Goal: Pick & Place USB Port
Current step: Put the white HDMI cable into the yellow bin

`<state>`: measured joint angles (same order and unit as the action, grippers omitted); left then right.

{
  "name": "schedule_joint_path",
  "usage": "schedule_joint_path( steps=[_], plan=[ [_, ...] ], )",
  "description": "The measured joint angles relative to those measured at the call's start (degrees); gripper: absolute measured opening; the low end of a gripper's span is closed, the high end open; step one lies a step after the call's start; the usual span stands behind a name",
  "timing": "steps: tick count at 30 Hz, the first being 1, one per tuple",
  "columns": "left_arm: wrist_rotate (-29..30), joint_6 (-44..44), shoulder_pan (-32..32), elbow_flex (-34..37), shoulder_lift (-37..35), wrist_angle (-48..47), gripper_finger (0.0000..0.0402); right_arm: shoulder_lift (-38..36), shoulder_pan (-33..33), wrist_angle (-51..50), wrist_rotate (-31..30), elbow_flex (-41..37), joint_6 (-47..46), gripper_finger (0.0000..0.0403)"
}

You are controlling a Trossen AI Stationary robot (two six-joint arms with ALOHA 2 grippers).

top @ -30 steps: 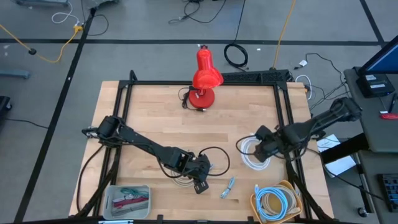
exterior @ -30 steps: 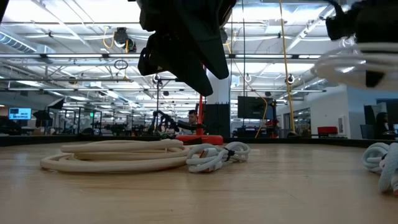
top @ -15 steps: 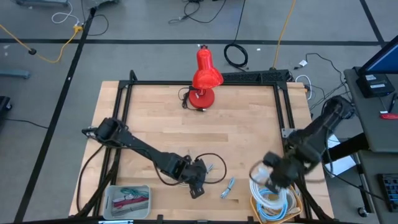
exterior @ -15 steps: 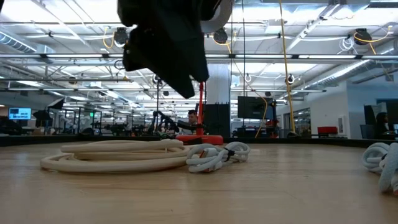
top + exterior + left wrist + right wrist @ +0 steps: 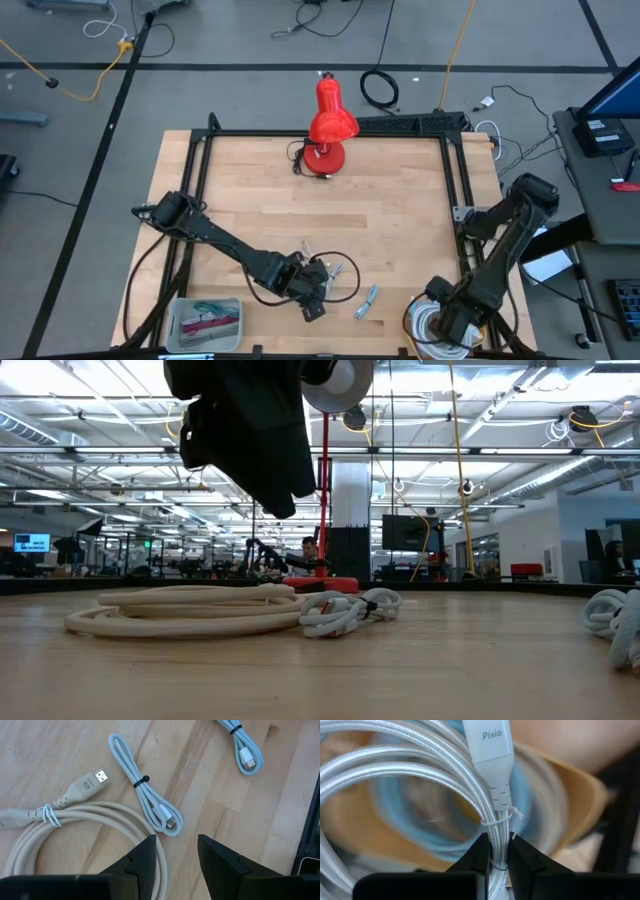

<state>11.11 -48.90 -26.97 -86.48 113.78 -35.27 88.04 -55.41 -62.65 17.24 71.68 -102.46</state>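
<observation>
My right gripper [image 5: 447, 318] hangs at the table's near right corner, shut on a coiled white braided USB cable [image 5: 395, 765] whose white plug [image 5: 490, 745] reads Pixio. Below it lies a tan bowl [image 5: 580, 795] with a light-blue cable [image 5: 385, 805] in it. My left gripper [image 5: 310, 285] hovers open near the table's near middle, above a beige cable coil [image 5: 75, 820] and a small tied white cable [image 5: 145, 795] that lie flat on the wood. The low view shows only the left gripper [image 5: 250, 430], well above the beige coil [image 5: 190, 610]. My right gripper pinches the white cable's gathered strands [image 5: 496, 827] between its two fingers, just behind the plug, where a thin tie binds them. The fingers point steeply down. The coil hangs around and below them, lifted clear over the bowl.
A red desk lamp [image 5: 328, 125] stands at the far middle. A clear tray [image 5: 205, 322] with small items sits at the near left. A small tied cable [image 5: 367, 300] lies between the grippers, another [image 5: 245, 745] close by. Black frame rails [image 5: 455, 180] border the table.
My right gripper has carried the white coil from the table's right middle toward the near edge, swinging round as it went, and now holds it over the tan bowl. My left gripper has drifted a little toward the near left, still open.
</observation>
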Motion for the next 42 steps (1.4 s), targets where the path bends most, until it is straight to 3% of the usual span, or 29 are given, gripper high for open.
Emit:
schedule_joint_path(
  steps=[9,17,23,35,42],
  plan=[
    [-0.59,0.07,-0.01,0.0,0.0,-1.55,0.0145,1.81,-0.97,-3.96,0.82,0.0,-2.13,0.003],
    [-0.59,-1.15,-0.01,0.0,0.0,-1.46,0.0145,1.37,-0.97,-3.31,-2.54,0.0,-1.64,0.0101],
    [-0.57,-1.39,-0.01,0.0,0.0,-1.27,0.0145,0.26,-0.85,-3.11,-4.05,-0.02,-0.65,0.0117],
    [-0.57,-1.21,0.43,0.0,0.0,-1.07,0.0145,-10.44,0.48,1.83,-17.46,-0.02,-3.64,0.0081],
    [-0.55,-0.72,0.43,0.0,0.0,-1.11,0.0145,-12.15,0.45,4.63,-16.11,-0.02,-4.15,0.0032]
  ],
)
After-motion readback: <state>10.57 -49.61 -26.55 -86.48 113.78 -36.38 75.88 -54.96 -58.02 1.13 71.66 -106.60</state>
